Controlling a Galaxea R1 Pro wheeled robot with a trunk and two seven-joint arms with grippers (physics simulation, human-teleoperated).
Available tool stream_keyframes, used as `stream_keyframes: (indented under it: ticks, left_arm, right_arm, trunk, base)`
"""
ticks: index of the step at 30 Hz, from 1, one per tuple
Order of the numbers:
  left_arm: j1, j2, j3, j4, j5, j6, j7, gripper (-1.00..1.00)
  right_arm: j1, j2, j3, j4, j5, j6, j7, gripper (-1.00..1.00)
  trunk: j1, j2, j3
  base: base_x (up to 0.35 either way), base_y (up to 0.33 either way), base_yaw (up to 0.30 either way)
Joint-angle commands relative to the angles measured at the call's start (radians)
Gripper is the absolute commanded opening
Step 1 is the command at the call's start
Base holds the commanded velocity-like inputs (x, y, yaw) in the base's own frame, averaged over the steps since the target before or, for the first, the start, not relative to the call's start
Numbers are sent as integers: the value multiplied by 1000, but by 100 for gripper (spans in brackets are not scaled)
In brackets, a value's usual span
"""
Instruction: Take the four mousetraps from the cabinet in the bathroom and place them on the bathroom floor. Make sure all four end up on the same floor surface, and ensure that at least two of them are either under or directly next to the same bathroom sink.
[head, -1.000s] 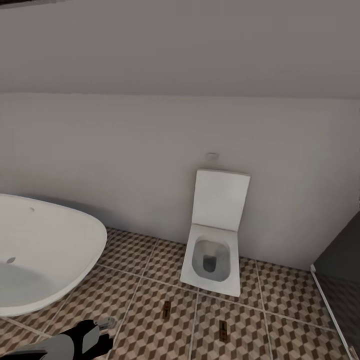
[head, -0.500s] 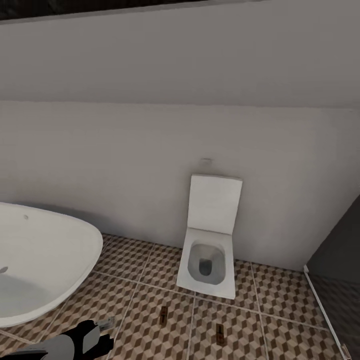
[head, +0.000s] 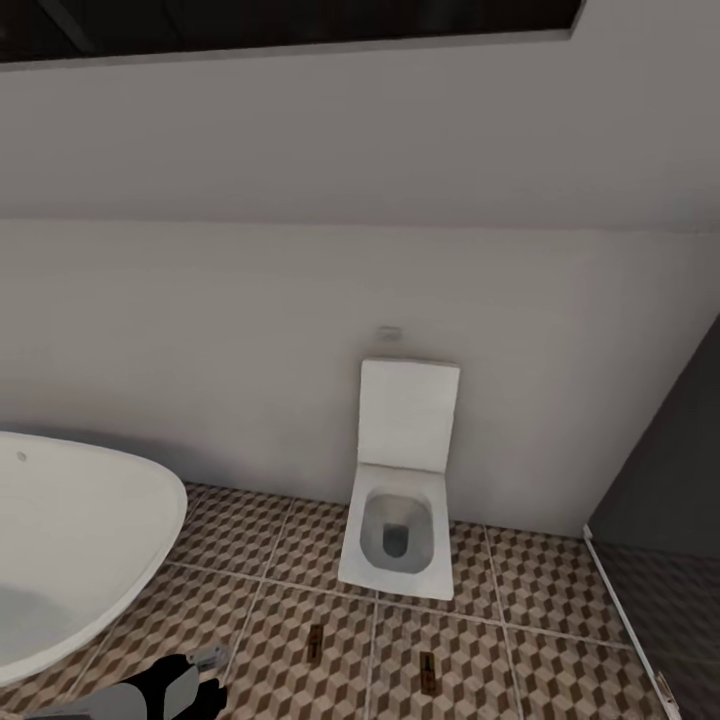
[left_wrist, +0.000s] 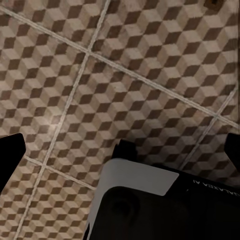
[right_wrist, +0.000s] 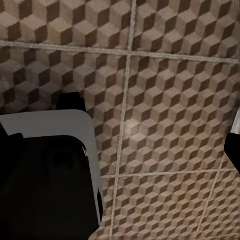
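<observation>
Two mousetraps lie on the bathroom floor (head: 250, 620) in front of the toilet (head: 397, 530), well apart from each other and each on its own tile: the left mousetrap (head: 316, 641) sits just short of the bowl's left corner, and the right mousetrap (head: 427, 670) lies a little nearer the camera, in line with the bowl's right side. Both are dark brown, narrow, and set lengthwise toward the toilet. The toilet stands against the pale wall (head: 200, 330) with its lid up, and a small flush plate (head: 388, 331) is set in the wall above it. The white bathtub (head: 70, 540) curves in from the head view's left edge. At the right, the darker shower stall (head: 665, 520) begins behind a pale threshold.

The left arm (head: 150, 692) shows low in the head view, its gripper end pointing over the tiles near the tub. In the left wrist view the left gripper (left_wrist: 120, 150) is spread wide, its dark fingertips (left_wrist: 10, 157) at opposite edges with only cube-pattern tile between them. The right gripper (right_wrist: 120, 135) is likewise wide apart and holds nothing, over bare tile and grout lines.
</observation>
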Motion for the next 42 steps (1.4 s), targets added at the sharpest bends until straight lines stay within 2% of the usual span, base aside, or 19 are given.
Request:
stream_keyframes:
  ticks: [1,22,42]
  left_arm:
    - [0,-1,2,1,7,0,4,100]
    - [3,-3,2,3,7,-5,5,100]
    - [3,-3,2,3,8,-4,5,100]
  right_arm:
    - [3,1,9,0,-8,4,-2,100]
    - [23,4,9,-1,-8,4,-5,100]
    - [23,7,9,-1,-8,4,-5,100]
  trunk:
    - [-4,6,4]
    - [-84,153,102]
    - [-161,293,195]
  base:
    - [0,0,-147]
    - [0,0,-123]
    - [0,0,-65]
